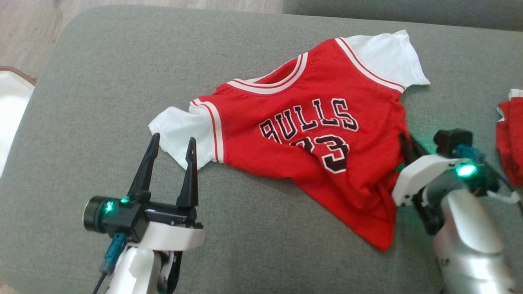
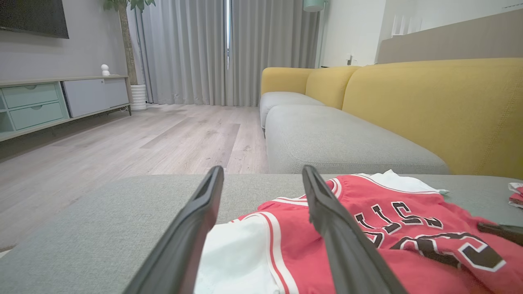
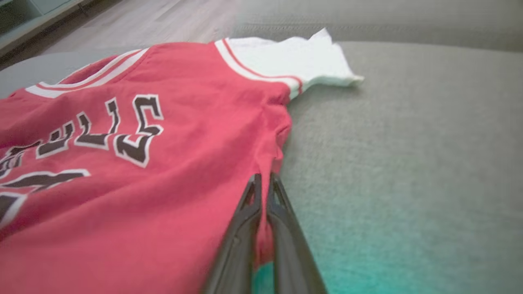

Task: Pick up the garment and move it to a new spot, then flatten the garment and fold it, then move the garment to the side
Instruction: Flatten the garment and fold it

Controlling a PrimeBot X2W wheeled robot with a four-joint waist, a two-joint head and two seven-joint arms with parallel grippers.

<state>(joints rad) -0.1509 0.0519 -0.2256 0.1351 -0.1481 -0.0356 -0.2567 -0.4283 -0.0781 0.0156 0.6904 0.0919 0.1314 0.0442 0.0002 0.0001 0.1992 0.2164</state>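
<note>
Red jersey (image 1: 310,134) lies rumpled on grey cushion (image 1: 102,81). My right claw (image 3: 263,179) is pinched on its side edge; left claw (image 1: 173,141) wide around white sleeve (image 1: 179,130). I'd close left on sleeve, then lift both evenly.

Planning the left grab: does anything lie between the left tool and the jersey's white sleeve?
Nothing visible: the open left tool flanks the white sleeve of the red Bulls jersey on the grey cushion.

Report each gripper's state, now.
Left gripper: open, holding nothing, poised at the white sleeve.
Right gripper: shut on the side edge of the red Bulls jersey.
</note>
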